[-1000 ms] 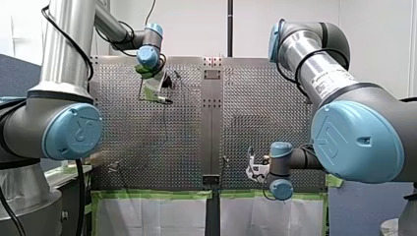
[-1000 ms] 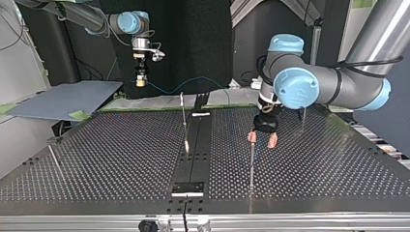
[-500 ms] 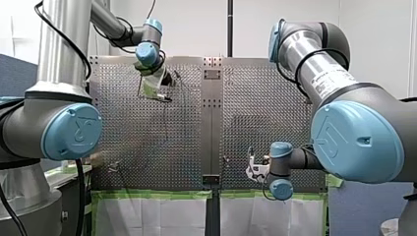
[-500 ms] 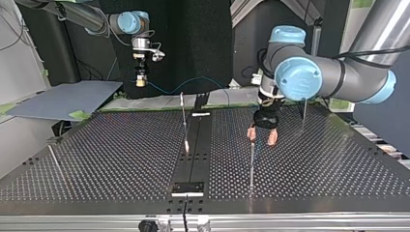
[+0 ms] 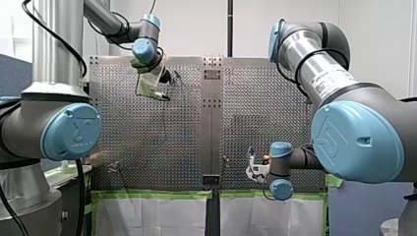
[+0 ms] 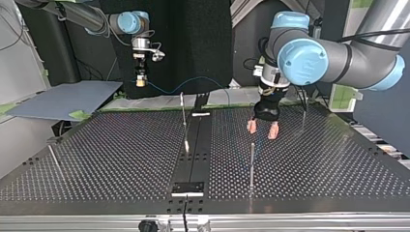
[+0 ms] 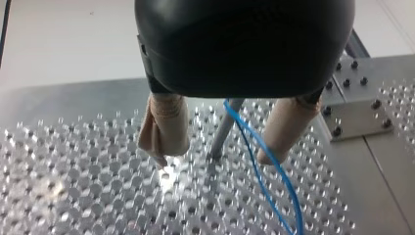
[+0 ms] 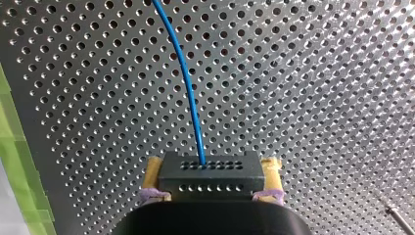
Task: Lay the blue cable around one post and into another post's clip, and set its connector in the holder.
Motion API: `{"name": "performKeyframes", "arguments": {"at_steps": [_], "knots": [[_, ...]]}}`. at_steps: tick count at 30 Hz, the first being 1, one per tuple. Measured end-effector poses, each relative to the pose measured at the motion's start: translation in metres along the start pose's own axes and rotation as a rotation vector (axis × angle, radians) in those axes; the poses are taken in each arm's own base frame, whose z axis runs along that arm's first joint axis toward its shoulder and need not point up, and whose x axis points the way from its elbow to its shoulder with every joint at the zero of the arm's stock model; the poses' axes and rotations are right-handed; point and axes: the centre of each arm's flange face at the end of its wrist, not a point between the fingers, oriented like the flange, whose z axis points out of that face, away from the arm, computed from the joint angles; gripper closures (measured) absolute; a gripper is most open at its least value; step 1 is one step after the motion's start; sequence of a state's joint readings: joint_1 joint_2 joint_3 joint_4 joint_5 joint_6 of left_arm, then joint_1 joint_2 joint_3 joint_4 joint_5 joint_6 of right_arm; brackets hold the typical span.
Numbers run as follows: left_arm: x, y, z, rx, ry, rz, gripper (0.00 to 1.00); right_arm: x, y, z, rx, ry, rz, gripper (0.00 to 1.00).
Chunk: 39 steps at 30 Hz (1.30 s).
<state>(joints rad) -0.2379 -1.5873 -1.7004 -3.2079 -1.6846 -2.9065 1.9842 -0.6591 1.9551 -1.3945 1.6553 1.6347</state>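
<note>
Clamps the connector (image 8: 210, 171) in my right gripper (image 8: 213, 169) over the table's (image 5: 187, 123) near edge in the front view, and holds my left gripper (image 7: 215, 154) open astride the cable (image 7: 259, 166) by a far post (image 7: 222, 132).

Front camera sits behind and above the two arms (image 5: 69, 130), shoulders huge in the foreground, looking out over the worktop (image 5: 162, 128). The top camera is across that worktop, set high and facing back at the arms, so the sides are crossed. Both take in the whole perforated plate and its posts (image 6: 252, 164). The left wrist camera is in close, peering past its own beige fingers (image 7: 164, 127) at a post and the cable (image 7: 258, 147). The right wrist camera hangs tight over the holes, the connector (image 8: 210, 174) right in front of it.
</note>
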Motion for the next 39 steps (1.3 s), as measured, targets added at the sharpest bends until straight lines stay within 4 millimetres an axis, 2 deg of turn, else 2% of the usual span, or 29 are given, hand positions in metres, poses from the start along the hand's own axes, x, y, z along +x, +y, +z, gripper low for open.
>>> {"name": "performKeyframes", "arguments": {"at_steps": [13,22,25,31,39], "knots": [[0.006,-0.001,-0.031,0.030,0.018,0.024,0.00,0.000,0.000,0.000,0.000,0.000,0.001,0.88],[0.010,0.006,-0.067,0.079,-0.023,0.112,0.00,0.000,0.000,0.000,-0.002,-0.002,0.000,0.88],[0.016,0.017,-0.070,0.075,-0.032,0.144,0.00,-0.001,0.001,-0.001,-0.009,-0.009,-0.001,0.88],[0.042,0.050,-0.064,0.055,0.036,0.214,0.00,-0.003,0.003,-0.003,-0.040,-0.027,-0.005,0.88],[0.093,0.104,-0.065,0.034,0.187,0.325,0.00,0.008,0.003,0.000,-0.064,-0.024,-0.009,0.88]]}}
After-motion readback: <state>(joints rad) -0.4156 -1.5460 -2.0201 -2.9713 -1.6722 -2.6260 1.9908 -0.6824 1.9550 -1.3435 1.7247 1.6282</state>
